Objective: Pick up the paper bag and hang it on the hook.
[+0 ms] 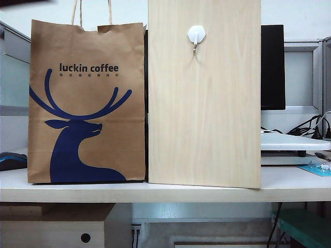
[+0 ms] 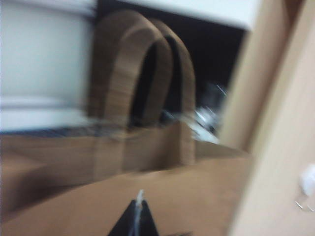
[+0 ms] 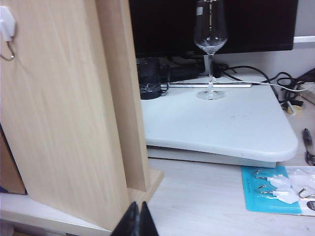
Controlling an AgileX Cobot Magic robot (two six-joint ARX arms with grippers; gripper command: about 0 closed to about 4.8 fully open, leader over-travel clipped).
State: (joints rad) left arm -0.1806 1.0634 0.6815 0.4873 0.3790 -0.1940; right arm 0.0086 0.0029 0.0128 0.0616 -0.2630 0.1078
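Our left claw (image 2: 137, 221) clenched, empty, angled toward the paper bag's (image 1: 87, 103) twisted handles (image 2: 140, 78), our right claw (image 3: 138, 221) clenched, low over the bench (image 3: 206, 201), beside the hook's (image 1: 196, 34) wooden board (image 1: 204, 98)

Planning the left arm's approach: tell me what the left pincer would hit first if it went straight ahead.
Probably the paper bag: its twisted handles rise ahead of the shut left pincer. The picture is blurred, so depth is uncertain.

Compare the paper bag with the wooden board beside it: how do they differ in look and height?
The paper bag is brown with a blue deer print; the wooden board is pale and plain, bearing a white hook. The board stands taller than the bag's body. Both stand upright on the table.
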